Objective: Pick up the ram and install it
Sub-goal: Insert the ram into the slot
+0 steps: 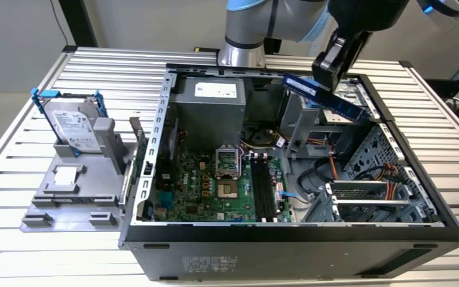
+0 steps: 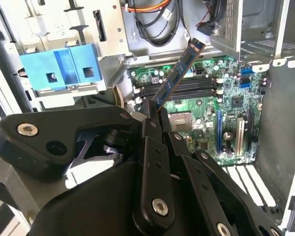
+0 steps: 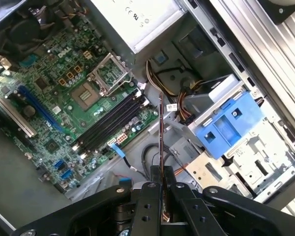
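You have the gripper clamped on the ram, axis 10-to-4 o'clock in the exterior view; slots lie at 7 o'clock from it, running 12-to-6.

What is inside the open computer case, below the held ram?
Inside, beneath the ram: a green motherboard with empty black slots and cables; a grey power supply beside them. The drive cage hides what lies under it.
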